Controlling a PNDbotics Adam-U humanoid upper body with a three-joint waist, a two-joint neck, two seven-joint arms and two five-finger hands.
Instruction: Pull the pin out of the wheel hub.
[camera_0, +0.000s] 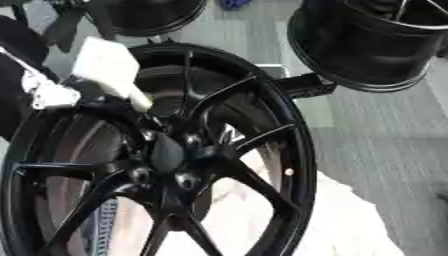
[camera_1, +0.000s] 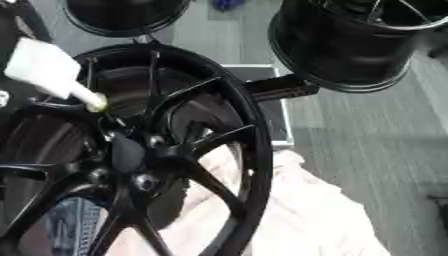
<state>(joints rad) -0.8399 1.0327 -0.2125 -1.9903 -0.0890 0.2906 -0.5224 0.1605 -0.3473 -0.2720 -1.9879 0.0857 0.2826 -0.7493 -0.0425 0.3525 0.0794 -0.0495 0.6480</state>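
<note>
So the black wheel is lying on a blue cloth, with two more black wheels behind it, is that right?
Not quite: the cloth under the black wheel is white or pale pink, not blue, as the right eye view shows. The rest holds: two more black wheels stand behind it, one at the upper left and one at the upper right.

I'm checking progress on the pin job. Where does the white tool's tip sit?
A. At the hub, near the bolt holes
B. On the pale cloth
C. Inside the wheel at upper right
A: the white tool tapers down to its tip just above the hub of the near wheel.
</note>
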